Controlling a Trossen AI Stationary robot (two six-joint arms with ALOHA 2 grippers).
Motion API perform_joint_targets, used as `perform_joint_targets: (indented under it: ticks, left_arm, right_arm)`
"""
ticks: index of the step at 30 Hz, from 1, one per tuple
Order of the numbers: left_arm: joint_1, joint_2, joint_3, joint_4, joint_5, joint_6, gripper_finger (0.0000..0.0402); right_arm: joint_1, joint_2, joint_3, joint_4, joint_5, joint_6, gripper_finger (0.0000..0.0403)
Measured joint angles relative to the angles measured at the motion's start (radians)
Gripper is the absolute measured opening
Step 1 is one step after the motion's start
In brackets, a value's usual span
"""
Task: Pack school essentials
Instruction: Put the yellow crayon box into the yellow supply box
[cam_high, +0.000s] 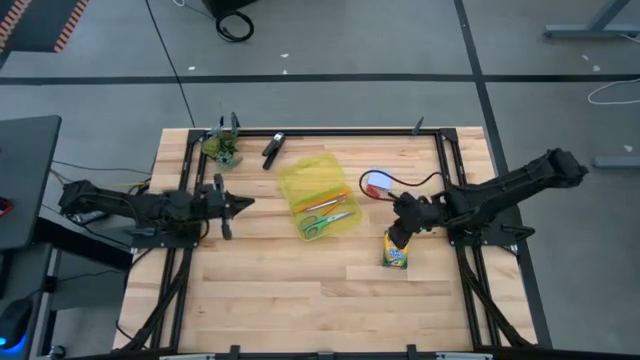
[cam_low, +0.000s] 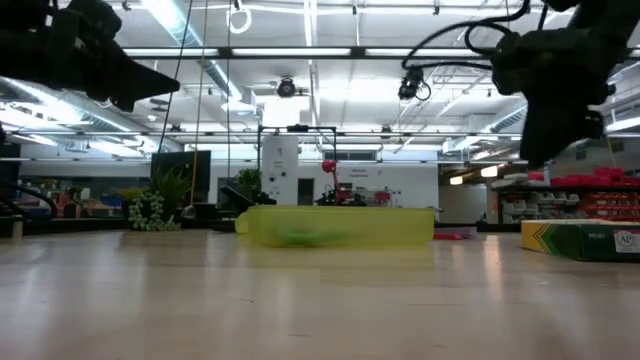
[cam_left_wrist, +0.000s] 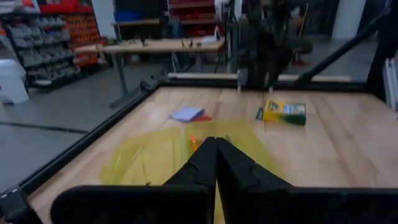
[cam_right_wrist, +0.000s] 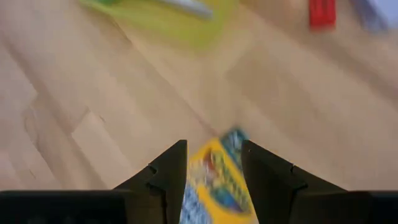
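Crayon box (cam_high: 397, 252): lies flat on the table (cam_high: 300, 290) at about 4 o'clock from the yellow pouch (cam_high: 318, 195), well apart from it, long axis running 12 to 6 in the high view.
Right gripper (cam_high: 399, 238): sits right over the box's 12 o'clock end; your nearer arm by far.
Right fingers (cam_right_wrist: 163, 177): parted, straddling the box in the wrist view; whether they press its sides you cannot tell.
Left gripper (cam_high: 245, 204): pressed together, empty, waiting at 9 o'clock of the pouch.
Pouch contents: scissors (cam_high: 325, 224) and pencils (cam_high: 326, 201) inside.
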Motion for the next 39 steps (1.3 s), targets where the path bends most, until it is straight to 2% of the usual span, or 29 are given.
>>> perform_joint_targets:
  ticks: [6, 9, 13, 17, 24, 29, 33, 39]
  left_arm:
    - [-0.001, -0.113, -0.099, 0.064, 0.0, 0.025, 0.0004]
    - [0.0, -0.156, -0.111, 0.071, -0.003, 0.06, 0.0004]
    - [0.001, -0.176, -0.111, 0.062, -0.005, 0.117, 0.0016]
    - [0.001, -0.173, -0.111, 0.053, -0.005, 0.158, 0.0031]
    - [0.001, -0.173, -0.111, 0.05, -0.005, 0.082, 0.0037]
    - [0.001, -0.172, -0.111, 0.024, -0.005, 0.052, 0.0027]
    - [0.001, -0.172, -0.111, -0.023, -0.005, 0.051, 0.0019]
    - [0.001, -0.172, -0.111, -0.03, -0.004, 0.052, 0.0012]
  right_arm:
    - [0.062, 0.081, 0.016, -0.069, -0.13, 0.28, 0.016]
    - [0.079, 0.114, 0.016, -0.071, -0.17, 0.376, 0.0165]
    - [0.074, 0.158, 0.027, -0.089, -0.205, 0.464, 0.0198]
    - [0.071, 0.222, 0.098, -0.147, -0.219, 0.525, 0.0235]
    - [0.064, 0.39, 0.261, -0.274, -0.319, 0.678, 0.0292]
    - [0.06, 0.5, 0.356, -0.305, -0.322, 0.72, 0.0322]
    - [0.053, 0.549, 0.381, -0.293, -0.319, 0.707, 0.034]
    - [0.049, 0.536, 0.378, -0.219, -0.184, 0.618, 0.0358]
